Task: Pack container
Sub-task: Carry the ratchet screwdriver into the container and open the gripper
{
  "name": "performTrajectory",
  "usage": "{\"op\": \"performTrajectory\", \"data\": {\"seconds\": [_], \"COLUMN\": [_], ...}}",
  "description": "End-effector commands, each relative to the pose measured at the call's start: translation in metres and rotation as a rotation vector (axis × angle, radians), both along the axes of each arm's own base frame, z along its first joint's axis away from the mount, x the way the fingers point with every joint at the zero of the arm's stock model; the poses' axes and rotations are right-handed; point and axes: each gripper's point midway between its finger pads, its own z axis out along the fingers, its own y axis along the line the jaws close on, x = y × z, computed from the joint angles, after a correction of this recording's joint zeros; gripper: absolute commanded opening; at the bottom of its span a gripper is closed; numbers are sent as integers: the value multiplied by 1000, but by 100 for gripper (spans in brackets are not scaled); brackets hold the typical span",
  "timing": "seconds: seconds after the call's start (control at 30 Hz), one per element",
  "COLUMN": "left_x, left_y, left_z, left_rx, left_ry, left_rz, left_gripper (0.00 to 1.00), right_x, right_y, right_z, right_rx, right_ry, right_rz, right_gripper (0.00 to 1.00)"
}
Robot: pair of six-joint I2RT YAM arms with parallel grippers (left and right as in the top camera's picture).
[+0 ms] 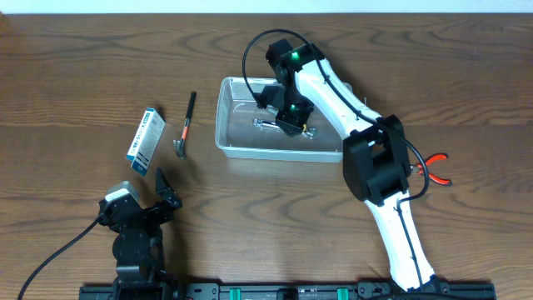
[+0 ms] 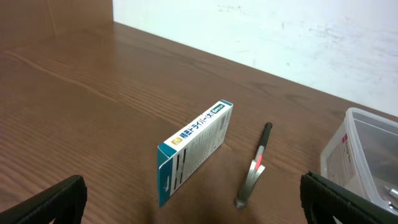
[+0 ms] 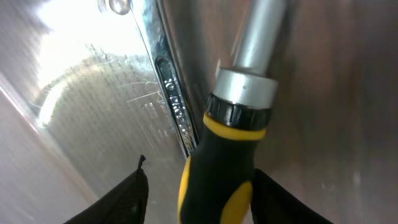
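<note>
**Right claw is down in the clear tub**

The clear see-through plastic tub with rounded corners [image 1: 223, 117] sits on the brown wooden tabletop [image 1: 83, 67], near the middle and a bit toward the back.

The right claw [image 1: 289, 117] reaches down inside the tub. Its two fingers [image 3: 124, 199] are apart. A screwdriver with a yellow-and-black handle and a shiny silver shaft [image 3: 217, 180] is between them. There is a gap between one finger and the handle, so the claw is not squeezing it. A long silver metal wrench [image 3: 171, 99] lies flat on the tub floor, just beside the screwdriver.

The left claw [image 1: 166, 190] is low on the left side, well apart from the tub. Its fingers are wide apart and nothing is in them.

A small blue-and-white cardboard box [image 1: 146, 134] lies on the tabletop in front of the left claw. A thin tool with a black handle, an orange band and a silver end [image 1: 185, 125] lies between the box and the tub, touching neither.

Red-handled pliers [image 1: 433, 167] peek out on the far right, partly hidden by the right arm.
</note>
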Motion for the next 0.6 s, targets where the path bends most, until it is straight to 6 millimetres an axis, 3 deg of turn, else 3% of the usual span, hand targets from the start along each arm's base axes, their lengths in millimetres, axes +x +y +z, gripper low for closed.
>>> {"op": "performTrajectory", "data": {"seconds": [0.0,0.07,0.23,0.3,0.43,0.57], "left_x": [0,0,0,0,0,0], "left_y": [0,0,0,0,0,0], "left_z": [-12,-12,-12,-12,-12,-12], "left_rx": [10,10,10,10,10,10], "left_ry": [30,30,30,30,30,30], "left_rz": [-2,-2,-2,-2,-2,-2], "left_gripper": [98,98,98,98,98,98], "right_x": [12,14,15,13,8,5], "right_y": [4,3,-12,-24,-59,-98], "right_z": [64,89,167,195,241,260], "right_rx": [73,99,189,230,298,305], "right_ry": [-125,-173,-306,-344,-390,-410], "right_rz": [-50,-78,-269,-367,-608,-742], "right_gripper": [59,69,83,98,99,99]}}
